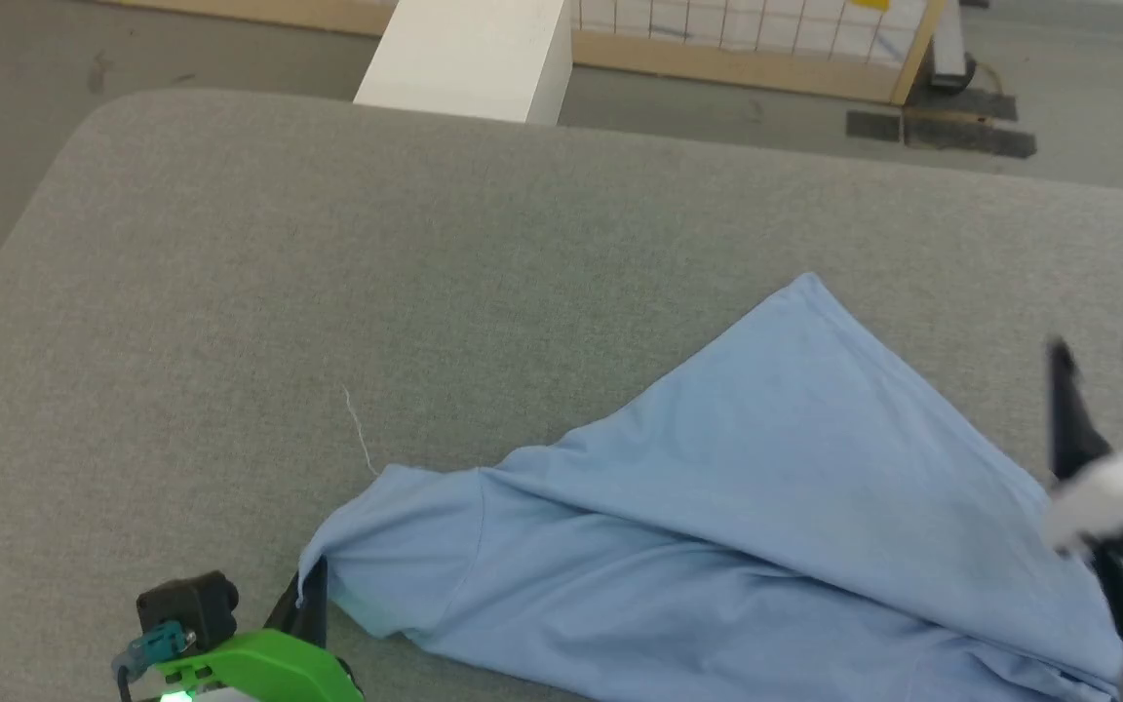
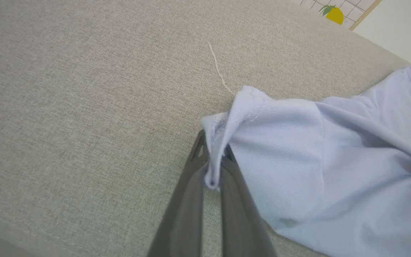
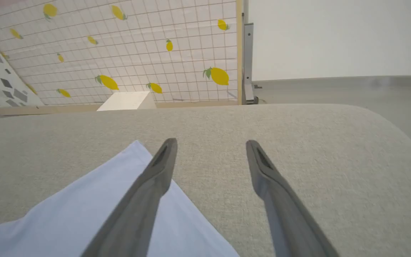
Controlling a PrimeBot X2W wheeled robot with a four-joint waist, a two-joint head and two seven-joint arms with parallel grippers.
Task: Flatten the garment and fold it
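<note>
The left gripper point(image 1: 309, 588) wears a glossy, rounded green shell point(image 1: 259, 673) at its wrist. Just up and left of the green shell sits a matt black block point(image 1: 187, 603) with softened corners. Below it, at the shell's left edge, a teal plug point(image 1: 160, 643) leads into a thin grey cable point(image 1: 123, 668). A small lamp point(image 1: 170, 696) glows pale green at the shell's lower edge. This gripper's fingers point(image 2: 187, 200) are long, flat, dark grey blades with a triangular cut-out near the tip. Far right of the green shell, the right gripper point(image 1: 1100, 363) has two black tapering blades set in a rounded white housing point(image 1: 1107, 492), each with a narrow recessed slot near its tip.
</note>
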